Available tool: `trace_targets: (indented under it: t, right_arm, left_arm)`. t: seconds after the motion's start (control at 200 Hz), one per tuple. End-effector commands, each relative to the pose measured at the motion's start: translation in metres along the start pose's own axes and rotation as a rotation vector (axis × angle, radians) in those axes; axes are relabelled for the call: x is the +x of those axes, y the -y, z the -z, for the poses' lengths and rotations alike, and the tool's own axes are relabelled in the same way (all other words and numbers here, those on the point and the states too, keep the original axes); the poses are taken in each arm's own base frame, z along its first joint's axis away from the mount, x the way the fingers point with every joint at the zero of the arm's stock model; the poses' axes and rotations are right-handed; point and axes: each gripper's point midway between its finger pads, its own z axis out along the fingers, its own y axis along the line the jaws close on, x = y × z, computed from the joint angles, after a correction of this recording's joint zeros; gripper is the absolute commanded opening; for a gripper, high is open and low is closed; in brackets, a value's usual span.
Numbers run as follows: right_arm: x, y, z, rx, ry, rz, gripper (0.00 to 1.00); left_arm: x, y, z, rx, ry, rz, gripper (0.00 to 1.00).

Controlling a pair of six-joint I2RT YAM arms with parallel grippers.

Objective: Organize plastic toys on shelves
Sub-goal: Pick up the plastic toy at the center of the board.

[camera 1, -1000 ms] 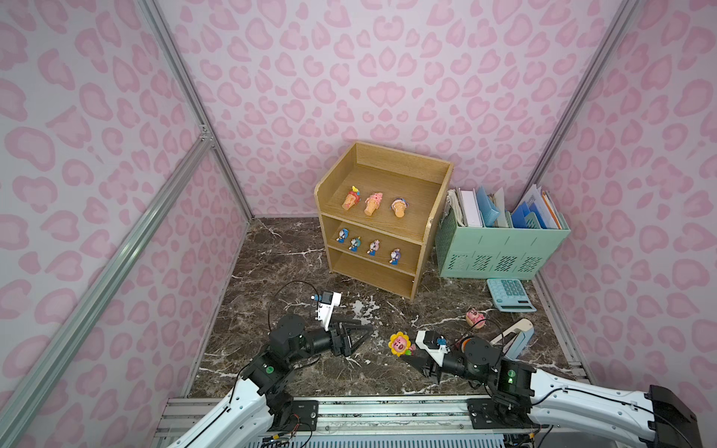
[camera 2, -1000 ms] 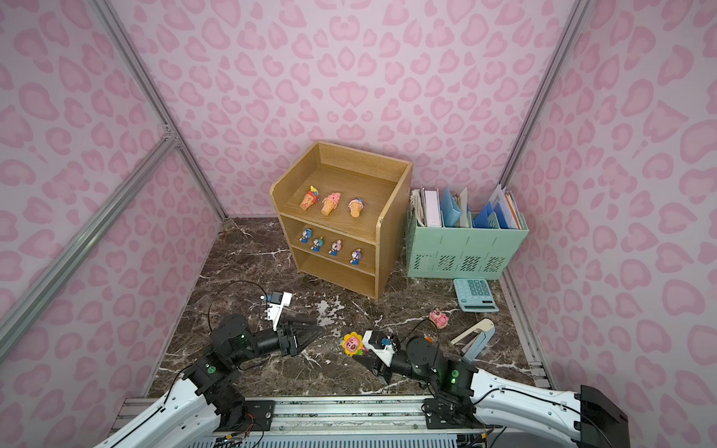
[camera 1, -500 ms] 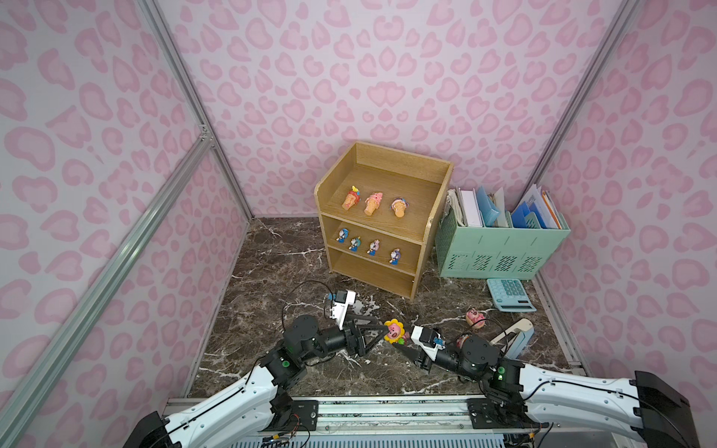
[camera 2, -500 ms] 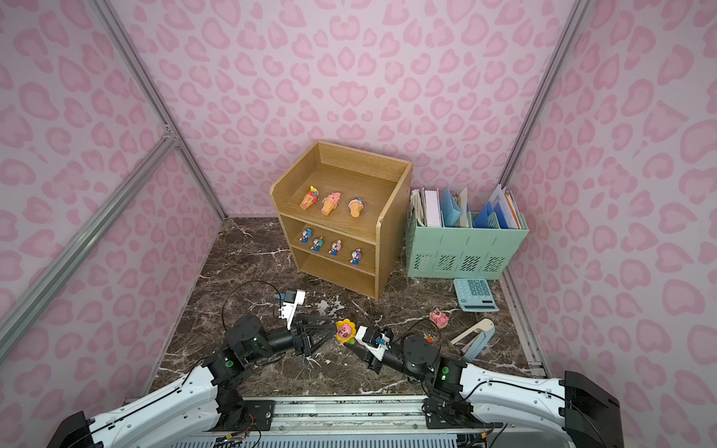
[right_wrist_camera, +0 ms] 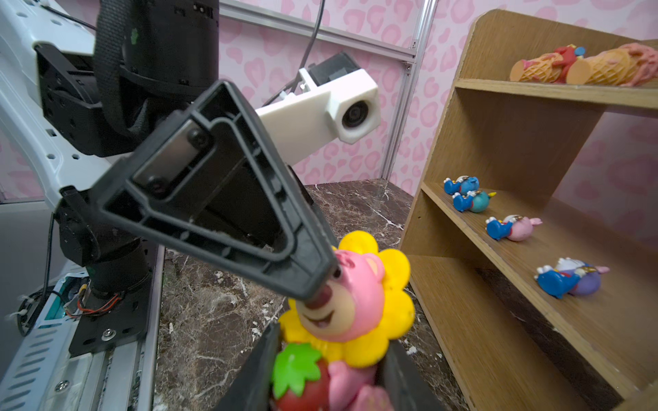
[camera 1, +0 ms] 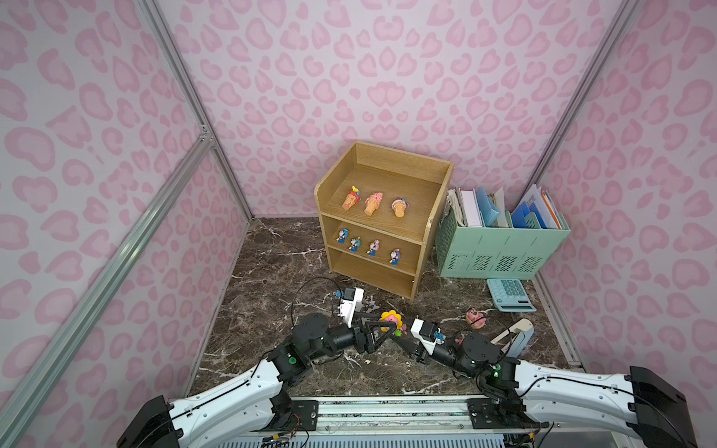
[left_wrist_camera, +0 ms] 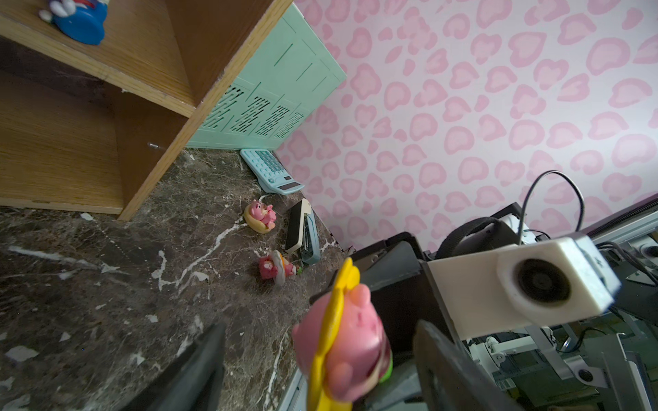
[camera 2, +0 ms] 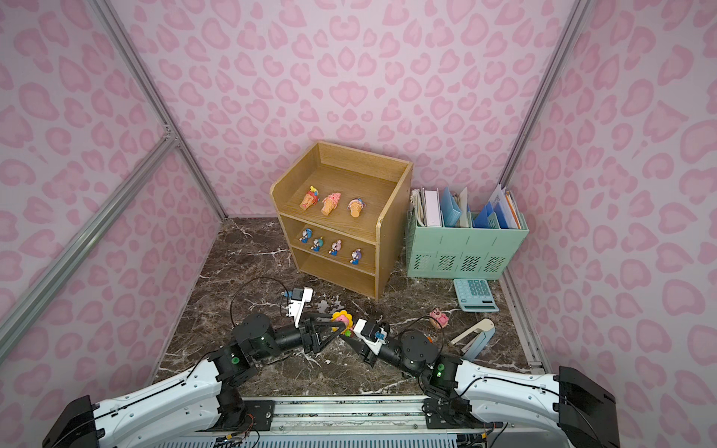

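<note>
Two end effectors meet on one flower-bear toy (right_wrist_camera: 341,302). The right end effector (right_wrist_camera: 331,359) is clamped on its body. The left end effector (left_wrist_camera: 320,331), drawn in from lower left since a second ago, has its jaws apart round the head. The toy sits low centre over the bench (camera 1: 271,279), before the shelves (camera 1: 388,182).

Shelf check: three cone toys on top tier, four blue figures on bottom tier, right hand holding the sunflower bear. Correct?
No: the four blue figures are on the middle tier of the shelf unit, not the bottom, as both top views show. The rest holds: three cone toys on top, right hand holding the sunflower bear.
</note>
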Motion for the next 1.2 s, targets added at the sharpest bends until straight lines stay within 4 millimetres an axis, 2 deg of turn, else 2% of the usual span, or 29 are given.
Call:
trace_targets:
  t: [0.0, 0.11, 0.185, 0.42, 0.5, 0.835, 0.87, 0.99, 1.02, 1.195]
  right_arm:
    - [-0.019, 0.003, -0.001, 0.013, 0.069, -0.011, 0.26]
    - [-0.017, 0.005, -0.001, 0.025, 0.065, -0.012, 0.26]
    - [-0.017, 0.006, -0.001, 0.031, 0.065, -0.014, 0.26]
    - [-0.019, 0.010, -0.002, 0.066, 0.072, -0.028, 0.26]
    - [-0.019, 0.009, -0.003, 0.067, 0.074, -0.030, 0.26]
    - [-0.017, 0.006, -0.008, 0.074, 0.071, -0.036, 0.29]
    - [-0.017, 0.007, -0.007, 0.075, 0.071, -0.039, 0.30]
    - [-0.014, 0.007, -0.008, 0.080, 0.064, -0.056, 0.32]
    - [-0.013, 0.007, -0.008, 0.079, 0.061, -0.060, 0.32]
    - [0.000, 0.000, -0.013, 0.048, 0.018, -0.100, 0.36]
  left_arm:
    - [-0.009, 0.012, -0.005, 0.042, 0.029, -0.021, 0.82]
    - [-0.009, 0.014, -0.006, 0.047, 0.037, -0.007, 0.80]
    - [-0.011, 0.015, -0.006, 0.048, 0.044, 0.006, 0.68]
    - [-0.013, 0.011, -0.007, 0.013, 0.063, 0.037, 0.65]
    - [-0.015, 0.011, -0.007, 0.010, 0.070, 0.041, 0.55]
    - [-0.013, 0.014, -0.008, 0.010, 0.045, 0.022, 0.44]
    - [-0.013, 0.014, -0.008, 0.010, 0.043, 0.019, 0.40]
    - [-0.012, 0.013, -0.008, 0.000, 0.038, 0.014, 0.37]
    - [-0.012, 0.014, -0.007, -0.001, 0.036, 0.012, 0.33]
    - [-0.004, -0.004, -0.005, -0.106, -0.013, -0.008, 0.25]
